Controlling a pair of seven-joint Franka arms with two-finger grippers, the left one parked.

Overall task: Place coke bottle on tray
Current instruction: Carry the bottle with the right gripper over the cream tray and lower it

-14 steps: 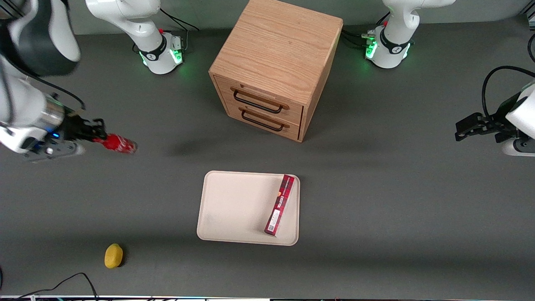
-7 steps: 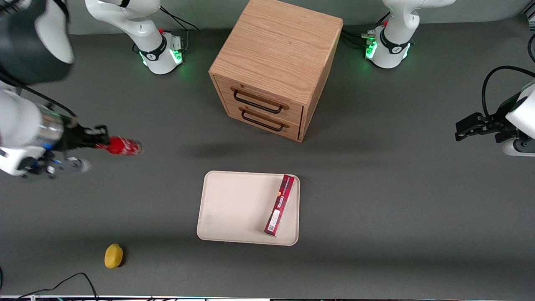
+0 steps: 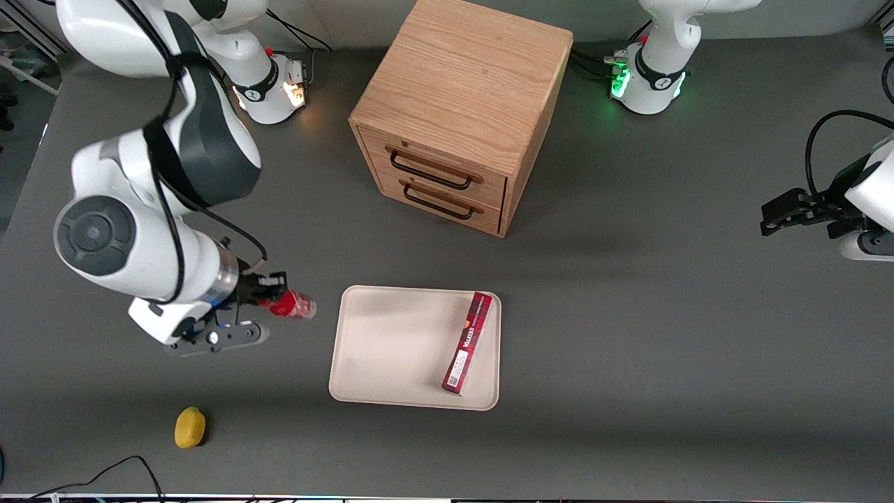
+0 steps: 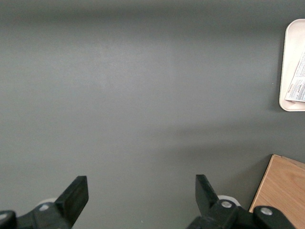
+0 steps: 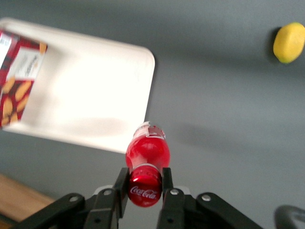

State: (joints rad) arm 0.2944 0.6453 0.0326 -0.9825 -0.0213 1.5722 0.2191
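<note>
Holding the coke bottle (image 3: 293,305) by its capped end, the claw (image 3: 269,293) hangs above the desk (image 3: 628,314) just beside the tray (image 3: 391,349), on the side toward the working arm's end; its two fingers (image 5: 120,185) press on the cap, and the bottle is carried in the air, not over the tray; a long red box (image 3: 466,342) lies on the tray near its rim; a yellow lemon (image 3: 189,427) rests on the desk nearer to the front camera; a wooden drawer cabinet (image 3: 461,112) stands farther from the camera than the tray.
</note>
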